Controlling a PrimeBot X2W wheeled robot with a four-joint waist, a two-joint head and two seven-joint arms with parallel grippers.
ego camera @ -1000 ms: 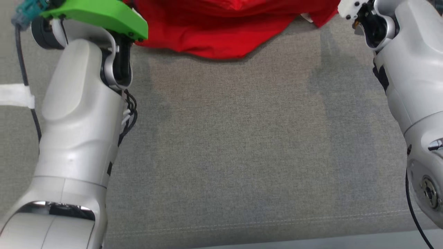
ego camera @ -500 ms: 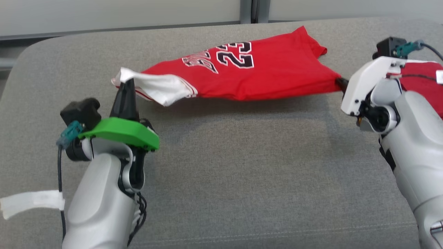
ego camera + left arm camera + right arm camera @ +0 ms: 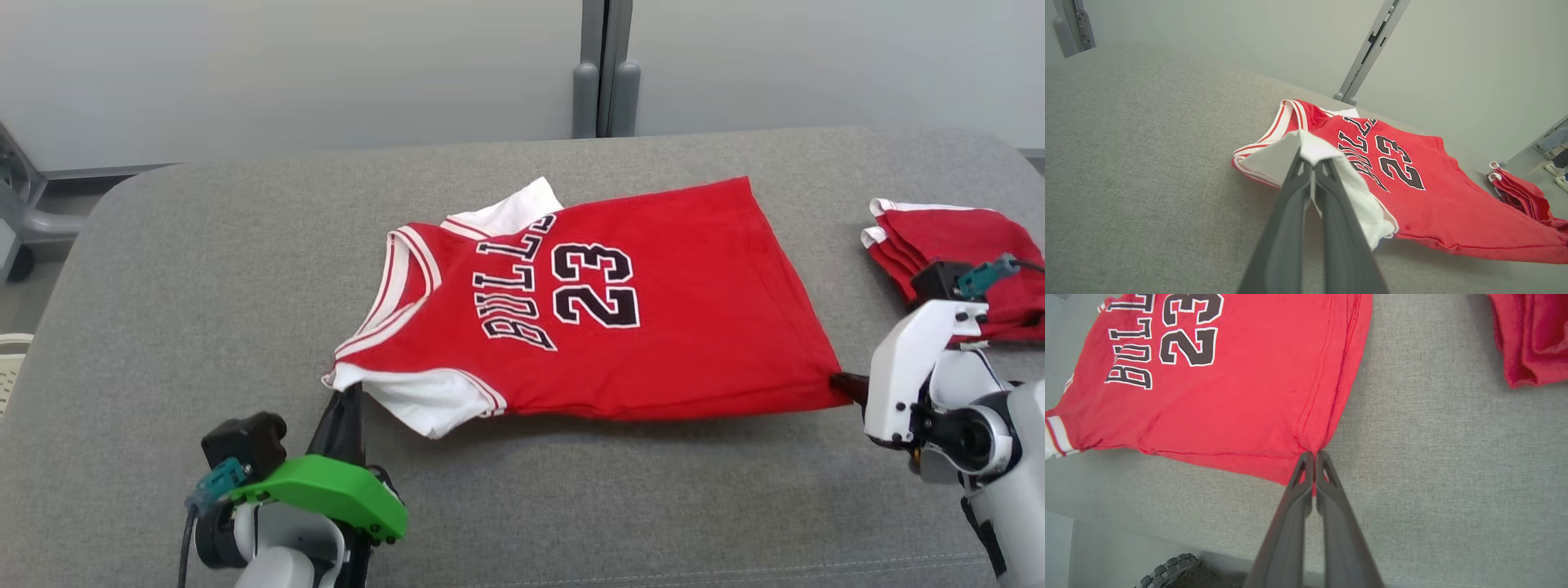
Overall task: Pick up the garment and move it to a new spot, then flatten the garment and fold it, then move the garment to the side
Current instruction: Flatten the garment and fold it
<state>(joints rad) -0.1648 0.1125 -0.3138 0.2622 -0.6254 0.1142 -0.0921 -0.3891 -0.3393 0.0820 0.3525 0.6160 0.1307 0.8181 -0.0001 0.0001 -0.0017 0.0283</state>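
Jersey (image 3: 653, 310) lies mid-frame in head view on the grey table (image 3: 204, 269): red, front up, "BULLS 23" reading sideways, neck toward frame left, hem toward frame right. Far part lies flat. The edge nearest the bottom of the frame looks raised a bit, w/ shadow under it.

Left end effector (image 3: 349, 404) sits at lower left, fingers pressed together and pinching the white flap at the jersey's lower-left corner, by the armhole. In left wrist view the white cloth folds over the fingertips, and the rest of the jersey runs off toward the lower right.

Right end effector (image 3: 842, 382) sits at frame right, fingers pressed together on the hem's lower corner. In right wrist view the red cloth fans up and left from the tips.

Jersey spans btw both end effectors, one corner in each.

Folded red pile (image 3: 963, 245) lies at the right edge of head view, apart from the jersey and just above the right wrist.
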